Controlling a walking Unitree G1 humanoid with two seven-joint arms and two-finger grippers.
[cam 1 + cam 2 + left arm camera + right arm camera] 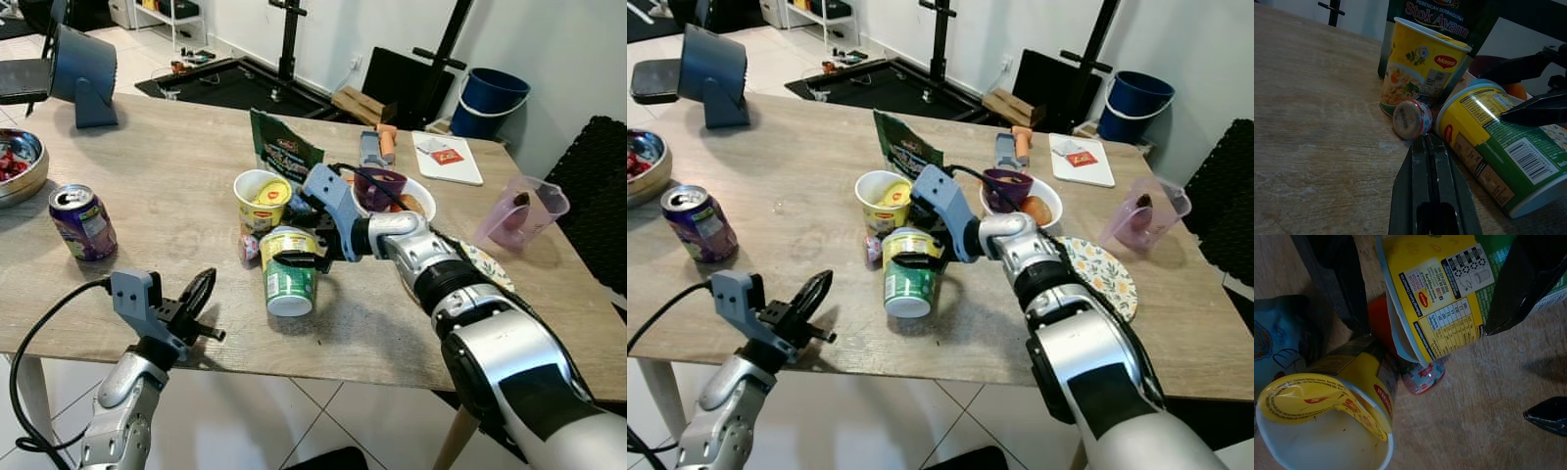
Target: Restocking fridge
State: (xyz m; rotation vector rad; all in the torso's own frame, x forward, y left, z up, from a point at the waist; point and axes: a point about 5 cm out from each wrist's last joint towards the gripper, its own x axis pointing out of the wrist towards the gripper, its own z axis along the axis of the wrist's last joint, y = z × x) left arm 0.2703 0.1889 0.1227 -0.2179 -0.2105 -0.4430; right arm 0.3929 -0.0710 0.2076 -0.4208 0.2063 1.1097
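Task's thing: a green-and-yellow instant-noodle cup with a white rim (287, 273), tilted on its side near the middle of the pale wooden table (167, 186), its base end toward the table's near edge.
Right gripper: the right gripper (299, 235) reaches in from about 3 o'clock of the tilted cup, its two black fingers (1520, 281) spread either side of the cup's upper end; one finger lies against the cup wall, but whether the cup is truly clamped I cannot tell.
Close neighbours: a yellow Maggi noodle cup with its foil lid peeled back (262, 199) stands upright at 11 o'clock of the tilted cup, just beside it; a small red-and-white bottle lying on its side (1411, 119) sits between the two cups.
Behind: a dark green stock packet (281, 149) stands at 12 o'clock, just behind the yellow cup.
Right of the cups: a white bowl (419, 194) holding a purple cup (379, 186), at 2 o'clock.
Left gripper: the left gripper (201, 294) hovers at the near table edge, about 8 o'clock of the tilted cup, fingers pressed together, holding nothing.
Farther out: a purple drinks can (82, 222) stands at 9 o'clock, well apart; a translucent pink jug (520, 210) at 3 o'clock near the far right edge.
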